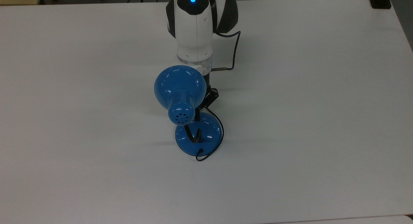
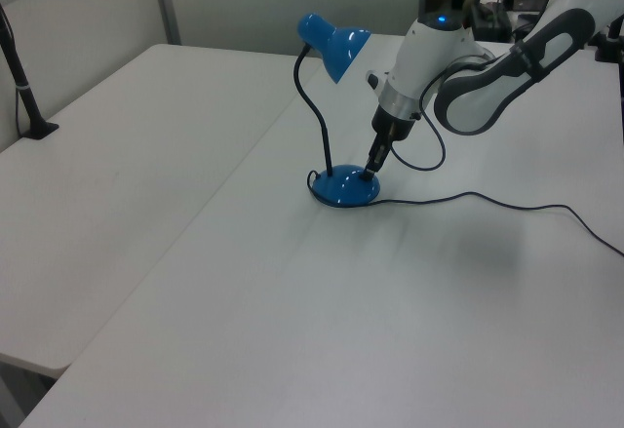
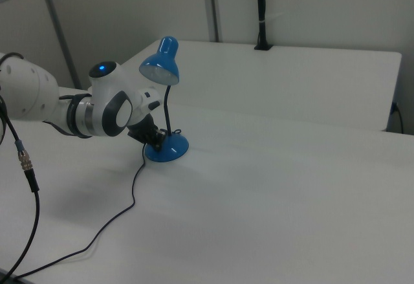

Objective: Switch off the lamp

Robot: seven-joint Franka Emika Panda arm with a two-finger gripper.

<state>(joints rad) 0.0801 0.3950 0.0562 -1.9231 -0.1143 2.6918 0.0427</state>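
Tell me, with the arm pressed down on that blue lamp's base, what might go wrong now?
The end effector sits on the rim of the lamp base; pushing harder might tip or slide the lamp across the table. The shade leans over the arm's wrist, so lifting straight up could knock it. The cord trails loosely beside the arm and could snag as the arm pulls away.

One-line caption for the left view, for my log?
Gripper tip on the base of the unlit lamp.

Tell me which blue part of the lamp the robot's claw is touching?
The round base on the table. The gripper tip presses there, while the shade sits high on its bent neck, untouched.
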